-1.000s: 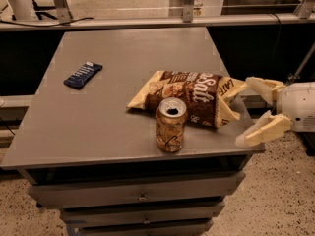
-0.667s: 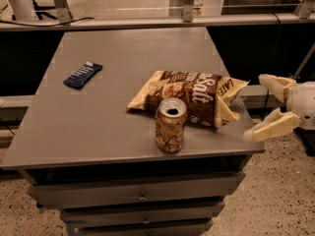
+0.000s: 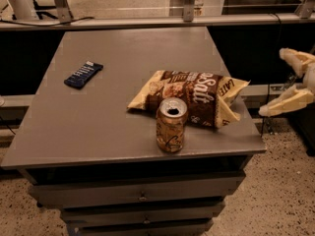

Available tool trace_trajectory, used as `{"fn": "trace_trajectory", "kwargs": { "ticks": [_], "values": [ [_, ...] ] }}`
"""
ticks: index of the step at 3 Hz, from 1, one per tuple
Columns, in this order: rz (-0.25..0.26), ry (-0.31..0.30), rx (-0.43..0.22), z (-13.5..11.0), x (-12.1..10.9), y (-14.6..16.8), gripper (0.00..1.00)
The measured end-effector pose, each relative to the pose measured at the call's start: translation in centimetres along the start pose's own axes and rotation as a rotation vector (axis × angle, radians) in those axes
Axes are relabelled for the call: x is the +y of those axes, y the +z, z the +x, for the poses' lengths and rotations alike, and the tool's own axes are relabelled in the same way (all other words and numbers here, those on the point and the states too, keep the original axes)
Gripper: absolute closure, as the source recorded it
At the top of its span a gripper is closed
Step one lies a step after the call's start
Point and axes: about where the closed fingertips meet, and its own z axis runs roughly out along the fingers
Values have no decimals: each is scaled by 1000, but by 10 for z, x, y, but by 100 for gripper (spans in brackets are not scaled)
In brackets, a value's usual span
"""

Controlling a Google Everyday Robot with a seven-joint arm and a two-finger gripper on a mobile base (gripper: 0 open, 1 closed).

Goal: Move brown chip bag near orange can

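Observation:
The brown chip bag point(image 3: 194, 96) lies flat on the grey table point(image 3: 113, 73) near its front right corner. The orange can point(image 3: 171, 125) stands upright right in front of the bag, touching or nearly touching it, its silver top open. My gripper point(image 3: 275, 82) is off the table's right edge, to the right of the bag and clear of it. Its two cream fingers point(image 3: 288, 101) are spread apart and hold nothing.
A small dark-blue bar wrapper point(image 3: 83, 74) lies on the table's left side. Drawers point(image 3: 142, 196) sit under the tabletop. A rail point(image 3: 147, 21) runs behind the table. A speckled floor point(image 3: 285, 191) lies to the right.
My gripper has drawn back to the right, away from the chip bag and off the table's edge. The bag and can have stayed in place.

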Motion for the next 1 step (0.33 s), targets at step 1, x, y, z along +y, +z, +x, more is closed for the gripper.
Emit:
{"fn": "trace_trajectory", "kwargs": {
  "ticks": [1],
  "values": [
    [71, -112, -25, -21, -49, -8, 0]
  ]
}}
